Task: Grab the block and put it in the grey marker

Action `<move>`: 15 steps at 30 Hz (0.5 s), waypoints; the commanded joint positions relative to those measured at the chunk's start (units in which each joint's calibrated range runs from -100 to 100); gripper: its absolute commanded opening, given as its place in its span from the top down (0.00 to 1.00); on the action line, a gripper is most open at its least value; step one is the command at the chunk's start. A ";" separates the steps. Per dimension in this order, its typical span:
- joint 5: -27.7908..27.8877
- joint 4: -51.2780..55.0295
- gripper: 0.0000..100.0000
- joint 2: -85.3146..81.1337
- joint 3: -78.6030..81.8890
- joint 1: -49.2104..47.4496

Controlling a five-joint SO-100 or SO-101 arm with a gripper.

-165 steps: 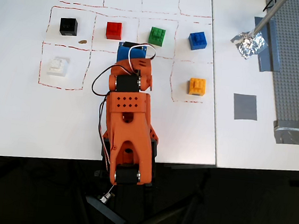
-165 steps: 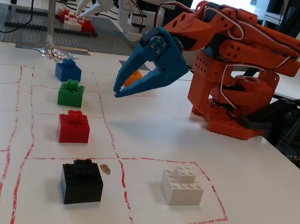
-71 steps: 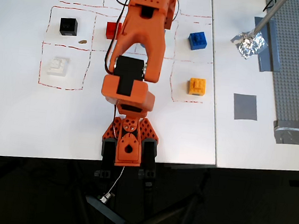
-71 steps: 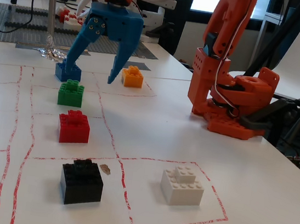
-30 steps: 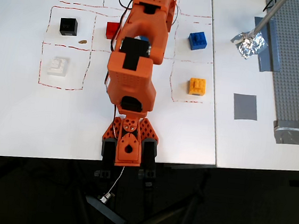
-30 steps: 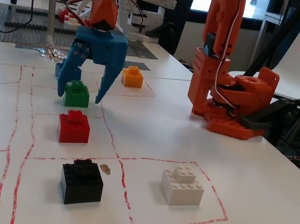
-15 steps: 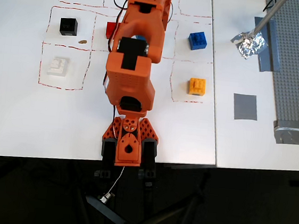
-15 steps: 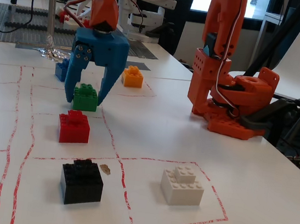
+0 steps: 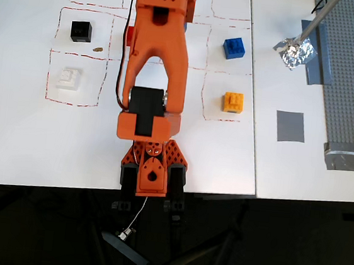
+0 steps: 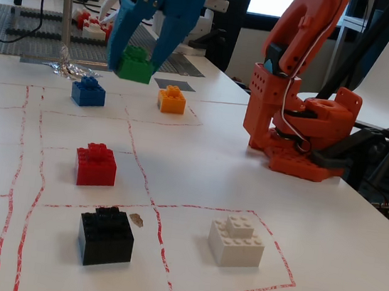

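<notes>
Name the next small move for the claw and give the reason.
Probably swing the arm toward the grey marker, keeping height. The claw is shut on the green block and holds it in the air, clear of the table, in the fixed view. In the overhead view the marker lies bare, right of the orange block, so carrying across comes before lowering.

The arm is built of bright orange printed segments on an orange base with a honeycomb-pierced plate. Black servo blocks sit between the links. Thin white, red and black wires run along it. The gripper is blue plastic with visible screws.
</notes>
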 commanded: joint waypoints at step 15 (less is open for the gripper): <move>18.17 7.85 1.00 -6.27 -6.02 33.78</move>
